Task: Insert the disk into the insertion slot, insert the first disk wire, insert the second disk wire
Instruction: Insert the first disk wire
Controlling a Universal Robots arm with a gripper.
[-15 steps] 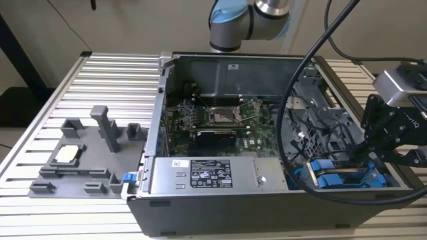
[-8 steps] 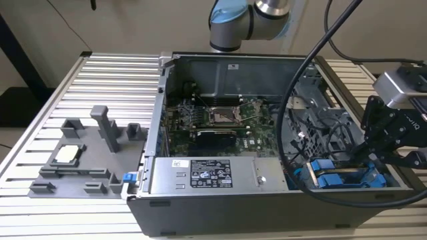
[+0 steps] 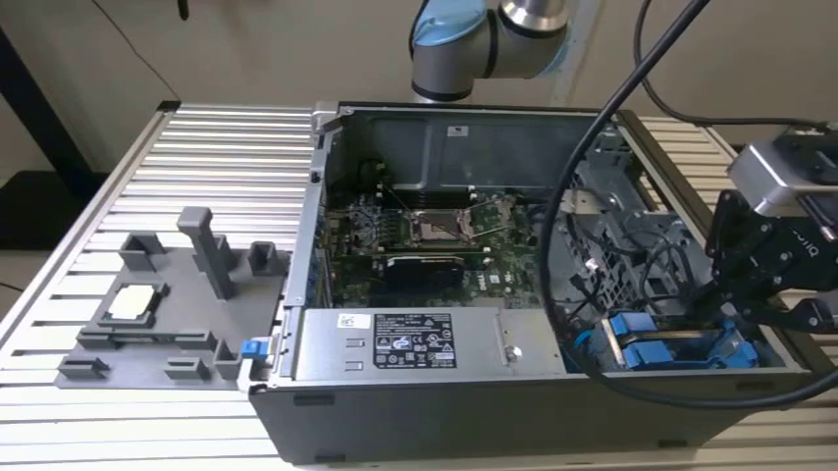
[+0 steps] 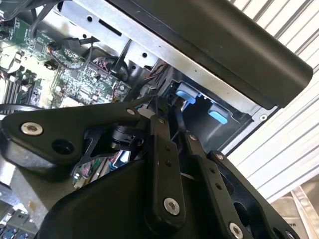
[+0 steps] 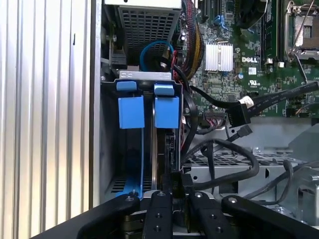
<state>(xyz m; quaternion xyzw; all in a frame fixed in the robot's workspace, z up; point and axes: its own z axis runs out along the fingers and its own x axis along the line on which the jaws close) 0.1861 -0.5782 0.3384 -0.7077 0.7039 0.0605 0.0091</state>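
Note:
The disk [image 5: 165, 149] stands edge-on in the insertion slot [image 5: 107, 149], a dark slab under a blue carrier tab [image 5: 166, 112]. In the first wrist view my gripper [image 5: 178, 193] is at the disk's near end, its black fingers [image 5: 158, 214] drawn close together on it. The second wrist view has the gripper [image 4: 174, 124] reaching into the slot [image 4: 234, 124], near the blue tabs [image 4: 187, 92]. In the exterior view the gripper [image 3: 740, 299] hangs over the slot [image 3: 681, 353] at the case's lower right corner. Two black wire connectors [image 5: 239, 113] [image 5: 245, 131] lie loose beside the slot.
A second blue carrier [image 5: 130, 112] sits in the slot beside the disk. The open case holds a motherboard [image 3: 433, 235], a grey power-supply box [image 3: 406, 343] and tangled black cables [image 5: 224, 154]. A grey fixture tray [image 3: 157, 314] sits on the slatted table at the exterior view's left.

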